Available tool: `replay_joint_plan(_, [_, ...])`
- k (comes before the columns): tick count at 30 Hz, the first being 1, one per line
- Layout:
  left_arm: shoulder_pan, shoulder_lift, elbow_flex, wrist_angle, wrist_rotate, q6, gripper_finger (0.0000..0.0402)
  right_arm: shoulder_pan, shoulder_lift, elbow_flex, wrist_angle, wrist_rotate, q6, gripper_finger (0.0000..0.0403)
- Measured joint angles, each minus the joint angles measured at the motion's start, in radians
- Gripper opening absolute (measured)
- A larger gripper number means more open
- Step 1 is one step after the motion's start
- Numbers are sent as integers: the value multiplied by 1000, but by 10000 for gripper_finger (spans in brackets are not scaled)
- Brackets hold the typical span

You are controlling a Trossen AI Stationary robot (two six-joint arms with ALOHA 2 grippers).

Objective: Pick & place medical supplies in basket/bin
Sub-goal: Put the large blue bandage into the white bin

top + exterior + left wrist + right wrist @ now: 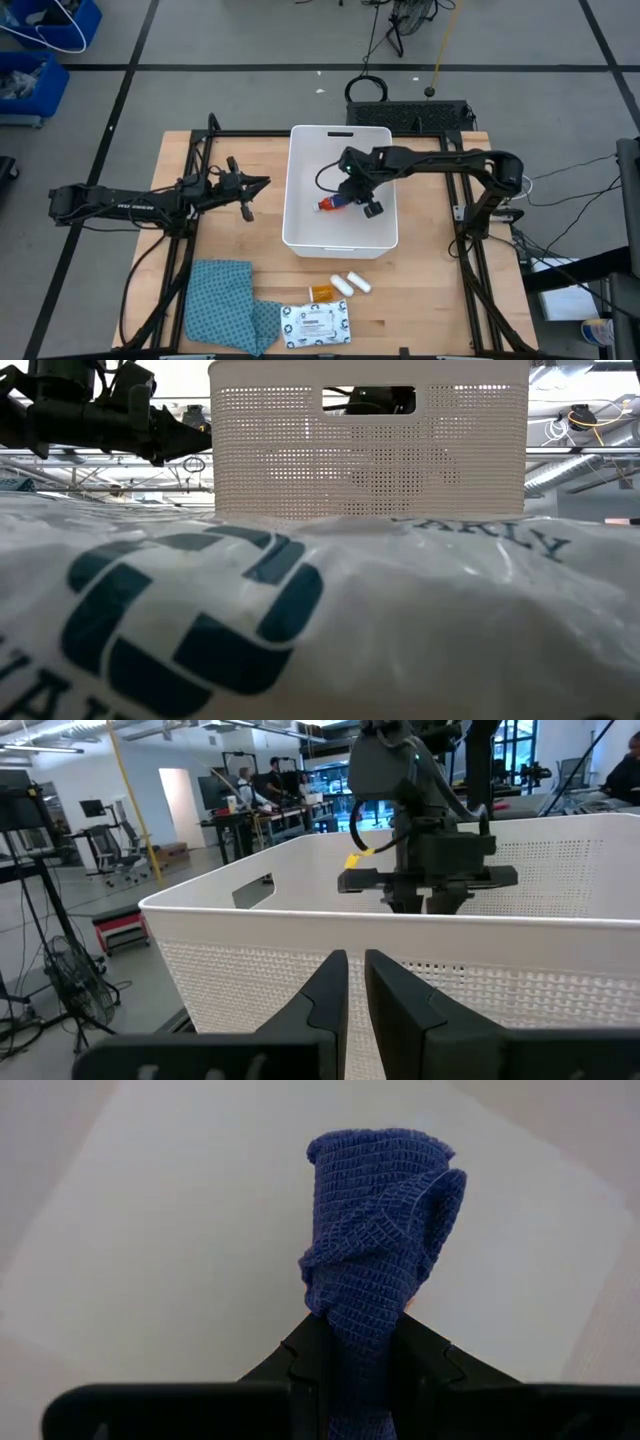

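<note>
The white bin [300, 225] stands mid-table and fills the middle of the low view [368, 450]. My right gripper [347, 198] reaches down into it, shut on the blue fabric roll [375, 1230], which is above the bin's white floor. Something red [326, 206] lies in the bin right beside it. The orange pill bottle [322, 292], two white cylinders [352, 284] and the white printed packet [316, 325] lie on the table in front of the bin. My left gripper [262, 184] hovers shut just outside the bin's left wall [300, 960]. My right gripper pinches the blue fabric roll at its near end [355, 1325] between the two fingers [420, 1350]. The roll is squashed in at the hold and sticks out beyond the fingertips. It looks lifted clear of the bin floor.
A blue patterned cloth [225, 305] lies at the table's near left corner, touching the packet. The packet [300, 620] blocks most of the low view. The dark frame rails [195, 150] run along the table's left and right sides. Bare wood shows to the right of the bin.
</note>
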Motion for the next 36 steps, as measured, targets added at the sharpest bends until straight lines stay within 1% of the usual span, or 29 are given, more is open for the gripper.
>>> replay_joint_plan(6, [0,0,0,0,0,1,44,2,32,0,-2,5,-68,57])
replay_joint_plan(10, [0,0,0,0,0,1,44,9,62,0,1,1,-78,57])
replay_joint_plan(16, [0,0,0,-1,0,1,44,66,98,0,-14,-5,-106,57])
replay_joint_plan(24, [0,0,0,0,0,1,44,106,105,-2,-8,-3,-103,57])
replay_joint_plan(26, [0,0,0,0,0,1,44,107,105,-6,4,-20,-87,57])
replay_joint_plan(30, [0,0,0,0,0,1,44,107,105,-68,95,-33,-66,57])
replay_joint_plan(36, [0,0,0,0,0,0,44,106,104,-155,158,-24,-47,57])
